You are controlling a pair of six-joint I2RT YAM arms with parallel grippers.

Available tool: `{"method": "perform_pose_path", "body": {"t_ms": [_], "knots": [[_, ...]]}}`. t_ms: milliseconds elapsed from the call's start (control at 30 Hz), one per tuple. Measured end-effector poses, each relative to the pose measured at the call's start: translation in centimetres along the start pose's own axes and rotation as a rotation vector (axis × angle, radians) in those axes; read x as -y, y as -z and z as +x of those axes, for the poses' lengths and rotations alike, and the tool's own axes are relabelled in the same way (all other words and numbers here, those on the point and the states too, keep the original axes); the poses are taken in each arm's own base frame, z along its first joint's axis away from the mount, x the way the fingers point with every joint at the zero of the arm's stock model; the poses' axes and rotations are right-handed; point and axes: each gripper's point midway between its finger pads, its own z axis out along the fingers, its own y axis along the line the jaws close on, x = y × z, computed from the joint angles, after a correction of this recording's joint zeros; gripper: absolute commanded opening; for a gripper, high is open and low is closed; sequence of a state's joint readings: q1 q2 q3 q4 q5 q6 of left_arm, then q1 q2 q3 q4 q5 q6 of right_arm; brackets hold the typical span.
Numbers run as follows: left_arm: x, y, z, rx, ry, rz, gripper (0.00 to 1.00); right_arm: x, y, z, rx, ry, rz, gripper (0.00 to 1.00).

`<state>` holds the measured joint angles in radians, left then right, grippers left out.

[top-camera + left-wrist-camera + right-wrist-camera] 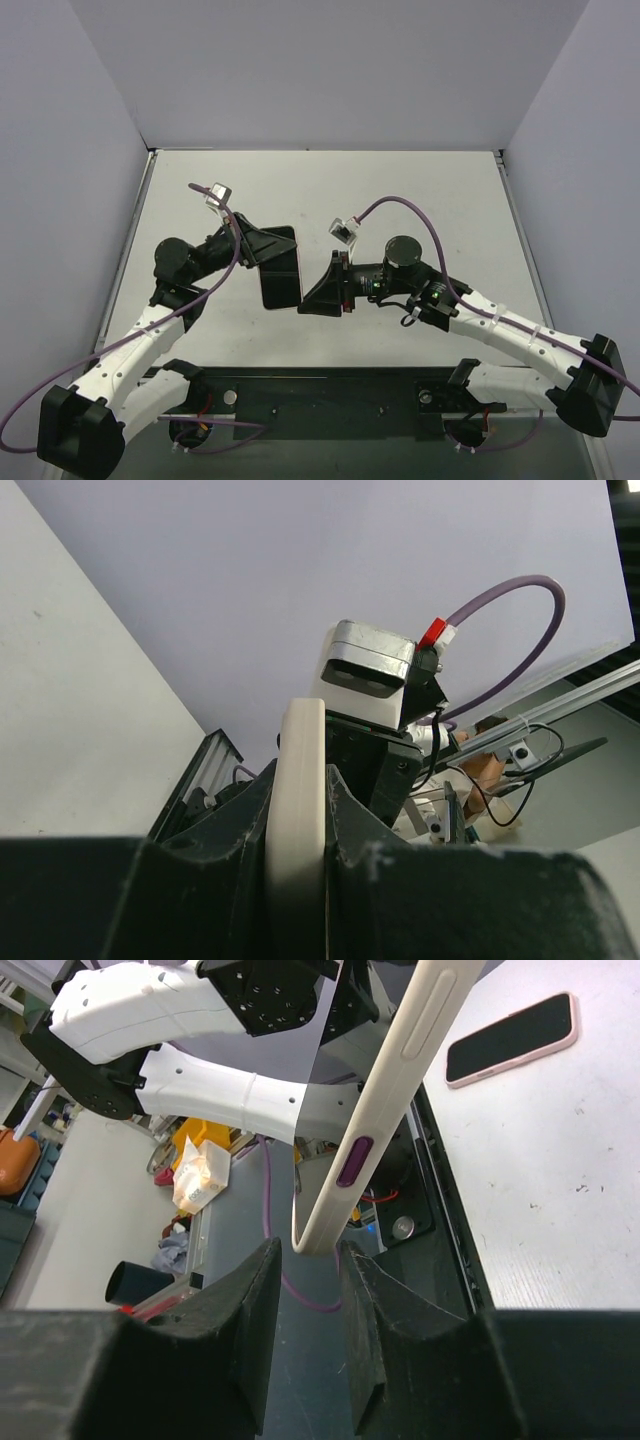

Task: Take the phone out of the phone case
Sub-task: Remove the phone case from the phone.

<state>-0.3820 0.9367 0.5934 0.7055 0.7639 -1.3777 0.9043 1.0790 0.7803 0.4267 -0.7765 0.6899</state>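
The cream phone case (400,1070), with a purple side button, is held flat in the air. My left gripper (300,780) is shut on one end of the case (300,740). Its other end reaches the tips of my right gripper (310,1255), whose jaws stand slightly apart around that corner. The case has a phone in it. Another phone (510,1038), black-faced with a pink rim, lies flat on the white table. In the top view the held phone (283,285) is partly under the left gripper (272,245) and left of the right gripper (322,292). The case is easy to make out there.
A black base plate (320,400) runs along the near table edge between the arm bases, and also shows in the right wrist view (440,1200). Grey walls enclose the white table (420,190) on three sides. Purple cables loop above both wrists.
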Motion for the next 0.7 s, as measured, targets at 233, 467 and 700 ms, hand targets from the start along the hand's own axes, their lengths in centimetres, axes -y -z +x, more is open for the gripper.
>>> {"method": "perform_pose_path", "body": {"t_ms": [233,467,700], "knots": [[0.3,0.2,0.4,-0.024,0.007,0.007,0.00,0.2,-0.7,0.0,-0.015,-0.013,-0.021,0.26],[0.8,0.2,0.4,-0.032,0.008,0.015,0.00,-0.2,-1.0,-0.2,-0.026,-0.006,-0.043,0.22],[1.9,0.0,0.9,-0.101,0.033,0.046,0.00,-1.2,-1.4,0.3,-0.066,0.075,-0.053,0.00]]}}
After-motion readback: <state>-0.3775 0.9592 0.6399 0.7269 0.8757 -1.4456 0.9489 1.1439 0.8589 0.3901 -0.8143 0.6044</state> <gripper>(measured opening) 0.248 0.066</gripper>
